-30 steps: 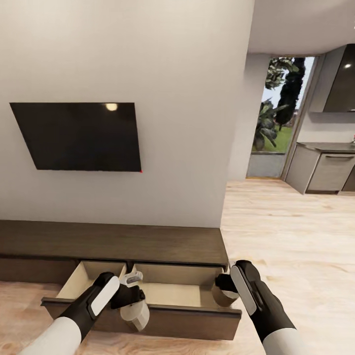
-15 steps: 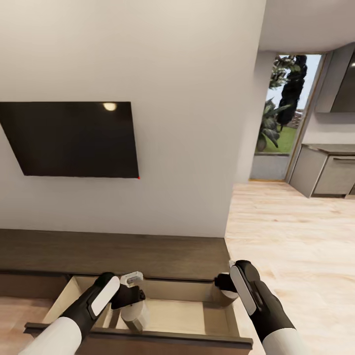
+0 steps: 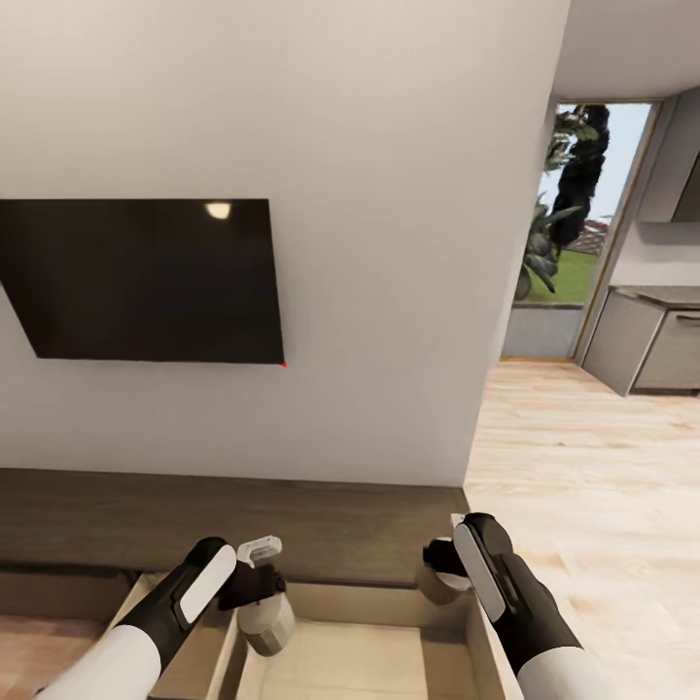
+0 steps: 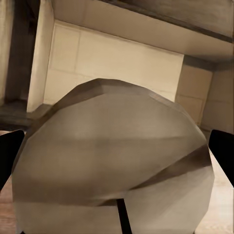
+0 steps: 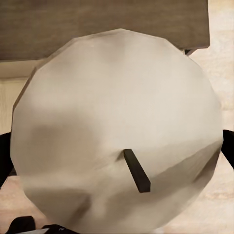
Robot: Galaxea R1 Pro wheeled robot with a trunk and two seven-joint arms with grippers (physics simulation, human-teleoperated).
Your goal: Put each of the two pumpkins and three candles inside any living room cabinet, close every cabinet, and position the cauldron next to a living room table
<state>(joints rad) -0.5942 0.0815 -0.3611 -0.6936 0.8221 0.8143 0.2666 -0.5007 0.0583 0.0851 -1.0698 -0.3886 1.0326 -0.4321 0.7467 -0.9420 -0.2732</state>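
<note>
Each hand holds a cream-white candle over the dark brown cabinet (image 3: 243,520), whose drawer (image 3: 350,661) stands open with a pale wood inside. My left gripper (image 3: 261,595) is shut on one candle (image 3: 270,627), hanging above the drawer's left part. My right gripper (image 3: 442,569) is shut on the other candle (image 3: 435,586), near the drawer's back right corner. In the left wrist view the candle (image 4: 112,161) sits between dark fingers (image 4: 7,156) above the drawer floor (image 4: 112,53). In the right wrist view the candle (image 5: 117,126) with its dark wick (image 5: 136,170) hides a small part of the cabinet top (image 5: 97,24).
A black television (image 3: 146,282) hangs on the white wall above the cabinet. To the right the wall ends and light wood floor (image 3: 583,467) runs toward grey kitchen units (image 3: 651,340) and a window with plants (image 3: 574,214).
The whole picture has shifted: the camera has come closer to the cabinet, so the open drawer now lies lower and nearer under both hands. Both grippers keep their candles, in the same pose.
</note>
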